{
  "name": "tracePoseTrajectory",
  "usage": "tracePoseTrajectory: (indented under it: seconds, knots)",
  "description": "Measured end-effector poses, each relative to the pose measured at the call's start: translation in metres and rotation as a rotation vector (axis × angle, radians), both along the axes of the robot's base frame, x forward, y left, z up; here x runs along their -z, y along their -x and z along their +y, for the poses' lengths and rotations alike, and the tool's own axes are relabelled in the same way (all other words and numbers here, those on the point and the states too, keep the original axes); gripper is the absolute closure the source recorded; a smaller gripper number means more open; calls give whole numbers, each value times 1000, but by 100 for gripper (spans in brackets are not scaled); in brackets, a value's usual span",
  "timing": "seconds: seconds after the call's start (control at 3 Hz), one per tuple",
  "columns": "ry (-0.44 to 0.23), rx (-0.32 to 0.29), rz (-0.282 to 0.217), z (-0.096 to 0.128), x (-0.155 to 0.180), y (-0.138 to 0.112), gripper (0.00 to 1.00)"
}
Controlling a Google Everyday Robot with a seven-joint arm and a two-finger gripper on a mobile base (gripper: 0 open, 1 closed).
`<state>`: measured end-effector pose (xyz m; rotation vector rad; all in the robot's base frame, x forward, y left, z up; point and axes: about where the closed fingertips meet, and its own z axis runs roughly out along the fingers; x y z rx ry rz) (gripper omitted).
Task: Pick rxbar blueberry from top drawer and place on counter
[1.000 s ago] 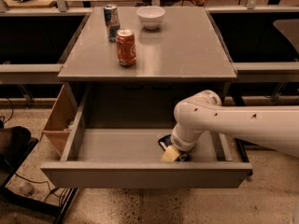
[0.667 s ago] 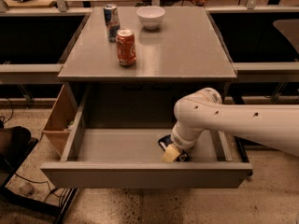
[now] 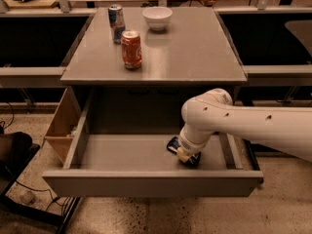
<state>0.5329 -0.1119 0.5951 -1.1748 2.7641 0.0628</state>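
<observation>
The top drawer (image 3: 126, 152) of the grey cabinet stands pulled open. The rxbar blueberry (image 3: 173, 144), a dark-blue flat bar, lies on the drawer floor at the right, partly hidden under my gripper. My gripper (image 3: 186, 156) reaches down into the drawer from the right on the white arm (image 3: 234, 123) and sits closed around the bar's middle. The counter (image 3: 195, 48) is the flat grey top above the drawer.
An orange soda can (image 3: 131, 49), a blue-and-silver can (image 3: 116, 23) and a white bowl (image 3: 157, 17) stand on the counter's left and back. A tan wooden compartment (image 3: 61, 126) hangs left of the drawer. Grey ledges run along both sides.
</observation>
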Motion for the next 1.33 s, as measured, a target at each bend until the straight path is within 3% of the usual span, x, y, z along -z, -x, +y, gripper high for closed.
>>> tracePoseTrajectory:
  seconds: [0.33,0.67,1.0,1.33]
  knots:
    - [0,0,0,0,-8,0,100]
    - [-33,23,-2,-24,-55,-5,100]
    - [-72,-44,47,-43,-97,-22,100]
    - [-73,-162,109,-61,-124,-43,100]
